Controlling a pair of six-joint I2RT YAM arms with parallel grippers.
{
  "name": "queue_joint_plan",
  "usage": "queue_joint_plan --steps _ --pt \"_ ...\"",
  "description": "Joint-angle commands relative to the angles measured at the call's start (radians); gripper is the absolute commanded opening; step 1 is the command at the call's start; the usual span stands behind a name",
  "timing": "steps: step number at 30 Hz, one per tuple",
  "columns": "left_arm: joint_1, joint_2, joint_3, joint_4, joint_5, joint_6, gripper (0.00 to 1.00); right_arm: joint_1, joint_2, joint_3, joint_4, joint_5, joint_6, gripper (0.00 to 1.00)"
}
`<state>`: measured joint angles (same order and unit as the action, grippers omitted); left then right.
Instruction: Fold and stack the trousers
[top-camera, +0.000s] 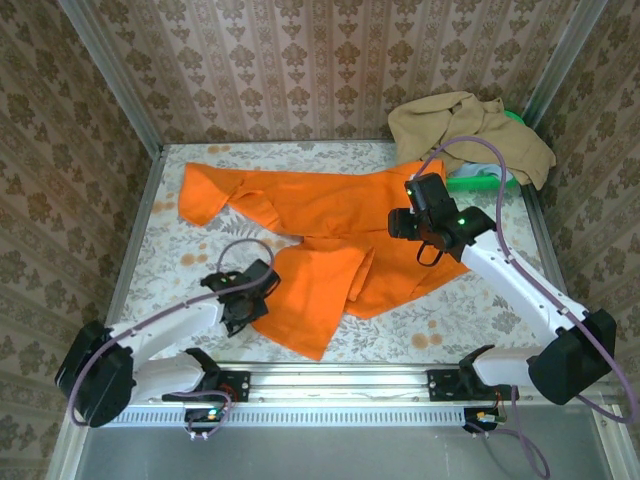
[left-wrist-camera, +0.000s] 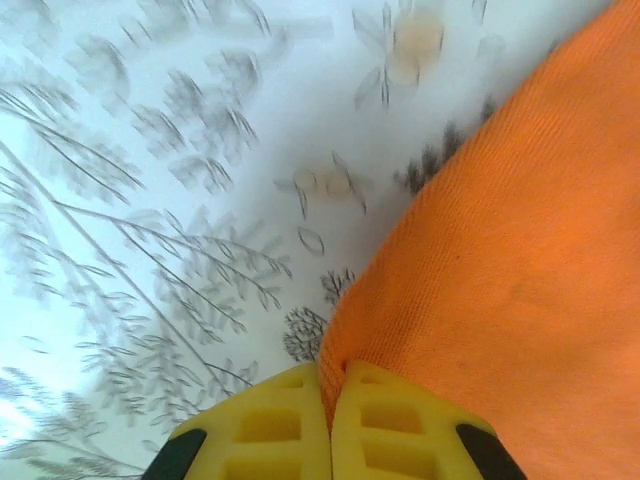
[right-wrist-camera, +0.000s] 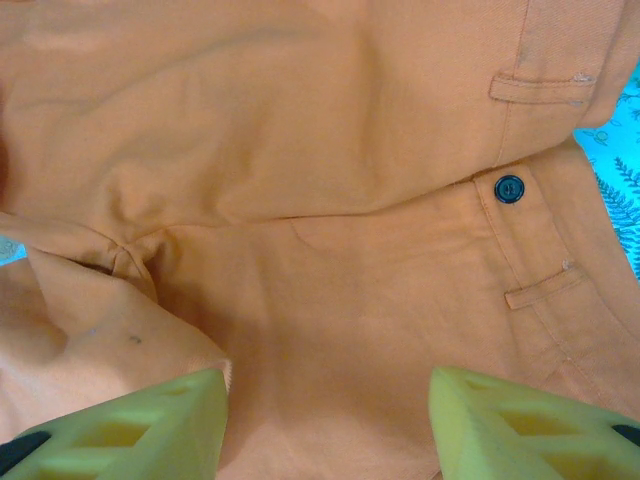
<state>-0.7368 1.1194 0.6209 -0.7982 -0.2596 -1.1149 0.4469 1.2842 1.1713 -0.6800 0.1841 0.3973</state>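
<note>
At the centre of the top view, the trousers (top-camera: 330, 215) lie rumpled on the surface (top-camera: 160, 250). The left gripper (left-wrist-camera: 325, 425) is closed on a leg's edge; the right gripper (right-wrist-camera: 330, 400) hangs open above the waistband. Folding looks barely begun: next, lifting that leg across. A tan garment (top-camera: 470, 130), upper right, lies clear.

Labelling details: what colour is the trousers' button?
Dark, near-black button; best in the right wrist view.

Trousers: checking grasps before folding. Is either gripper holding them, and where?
The left gripper is shut on the trousers at the edge of a leg; the right gripper is open, holding nothing.
</note>
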Motion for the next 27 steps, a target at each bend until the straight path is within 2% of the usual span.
queue_joint_plan --steps 1,3,5,6,9,15,19,22,25,27 --pt "0.165 -0.079 0.191 -0.177 -0.152 0.236 0.0 0.0 -0.028 -0.012 0.011 0.012 0.018 0.57" --pt "0.355 -0.122 0.292 -0.176 -0.136 0.39 0.0 0.001 -0.026 -0.021 0.017 0.008 0.023 0.57" --pt "0.514 -0.129 0.377 -0.166 -0.088 0.487 0.0 0.0 -0.026 -0.03 0.024 -0.001 0.03 0.57" --pt "0.582 -0.117 0.417 -0.165 -0.058 0.528 0.0 -0.001 -0.027 -0.034 0.025 -0.007 0.032 0.57" --pt "0.713 -0.062 0.496 -0.186 -0.003 0.607 0.0 0.0 -0.034 -0.039 0.027 -0.012 0.035 0.57" --pt "0.919 -0.043 0.526 -0.159 0.069 0.715 0.0 0.0 -0.042 -0.061 0.037 -0.026 0.043 0.57" --pt "1.053 -0.014 0.632 -0.188 0.108 0.785 0.0 0.0 -0.04 -0.068 0.036 -0.026 0.039 0.57" --pt "1.092 0.036 0.74 -0.226 0.026 0.796 0.0 0.0 -0.044 -0.073 0.043 -0.03 0.045 0.57" --pt "1.177 0.07 0.822 -0.229 0.102 0.771 0.0 0.0 -0.029 -0.066 0.047 -0.04 0.044 0.57" --pt "1.194 0.082 0.847 -0.236 0.122 0.771 0.0 -0.001 -0.015 -0.058 0.038 -0.038 0.034 0.57"
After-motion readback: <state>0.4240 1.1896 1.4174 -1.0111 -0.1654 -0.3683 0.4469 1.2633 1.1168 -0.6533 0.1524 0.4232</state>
